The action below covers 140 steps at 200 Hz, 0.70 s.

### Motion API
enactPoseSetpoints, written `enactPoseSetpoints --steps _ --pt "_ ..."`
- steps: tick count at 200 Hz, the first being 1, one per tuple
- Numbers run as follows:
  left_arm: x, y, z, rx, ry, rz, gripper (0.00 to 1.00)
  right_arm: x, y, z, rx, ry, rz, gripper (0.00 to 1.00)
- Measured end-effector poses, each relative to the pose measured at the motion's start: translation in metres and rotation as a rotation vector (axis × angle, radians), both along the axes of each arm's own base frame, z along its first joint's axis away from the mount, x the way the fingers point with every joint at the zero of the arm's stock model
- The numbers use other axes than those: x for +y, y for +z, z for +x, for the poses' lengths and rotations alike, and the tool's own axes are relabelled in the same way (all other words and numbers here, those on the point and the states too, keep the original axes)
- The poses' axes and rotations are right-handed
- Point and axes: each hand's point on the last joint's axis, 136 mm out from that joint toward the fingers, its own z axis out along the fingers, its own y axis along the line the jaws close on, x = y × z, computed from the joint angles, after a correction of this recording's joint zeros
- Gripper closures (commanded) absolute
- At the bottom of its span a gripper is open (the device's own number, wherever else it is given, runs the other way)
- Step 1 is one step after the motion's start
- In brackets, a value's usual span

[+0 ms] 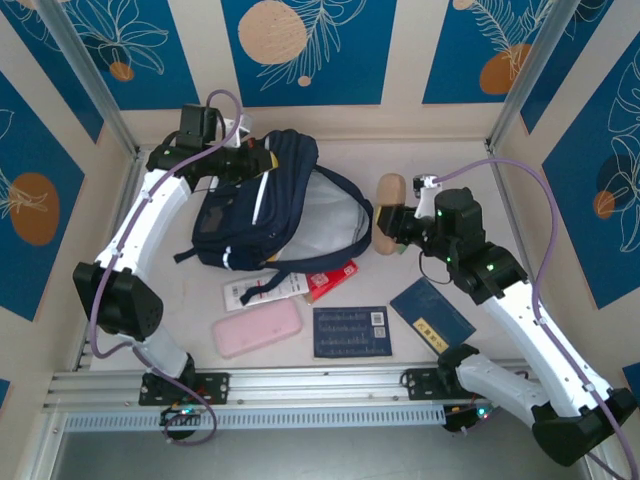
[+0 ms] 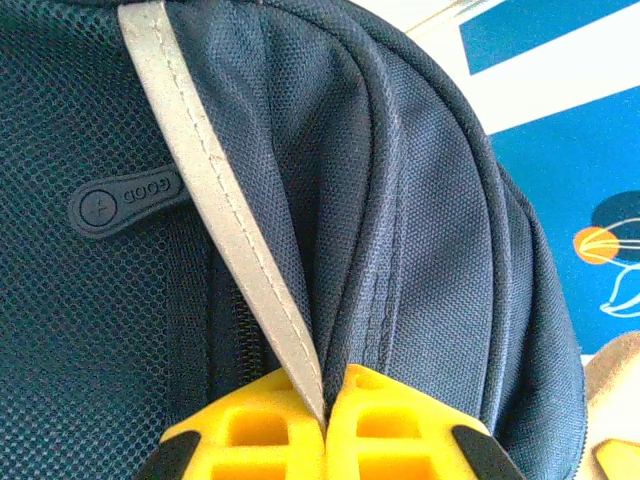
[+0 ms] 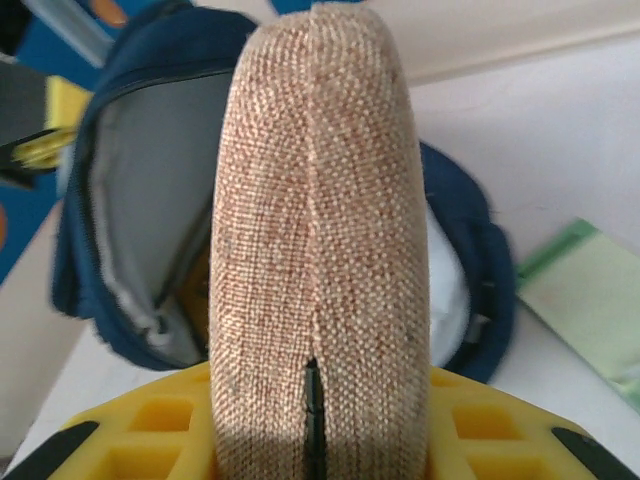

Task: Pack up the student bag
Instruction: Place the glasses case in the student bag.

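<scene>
Pinching the student bag (image 1: 250, 215) by its reflective stripe (image 2: 232, 230), L gripper (image 2: 325, 420) is pressed tight. R gripper (image 3: 315, 445) clamps a tan pouch (image 3: 315, 200), w/ the bag's opening just ahead-left. Risk: the thin pinch slips, the opening sags, and the pouch snags on the rim.

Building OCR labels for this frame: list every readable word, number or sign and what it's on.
"GOOD", beside a circled plus sign: rubber tab on the student bag, seen upside down.
Print too small to read: white strip, red packet, dark blue card, yellow label on the blue booklet.
No text visible: woven pouch, pink case.
</scene>
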Motion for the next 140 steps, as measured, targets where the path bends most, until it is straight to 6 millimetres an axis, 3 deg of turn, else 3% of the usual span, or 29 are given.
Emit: enactPoseSetpoints --steps 35,84,140 --pt "-0.004 0.007 -0.006 0.006 -0.028 -0.024 1.00 0.032 0.001 0.003 0.042 0.073 0.086 0.95" --pt "-0.005 0.026 -0.011 -0.016 -0.047 -0.041 1.00 0.069 -0.033 0.038 0.208 0.055 0.206 1.00" --pt "-0.009 0.038 -0.016 -0.032 -0.080 -0.071 1.00 0.110 -0.067 0.076 0.349 0.043 0.336 0.96"
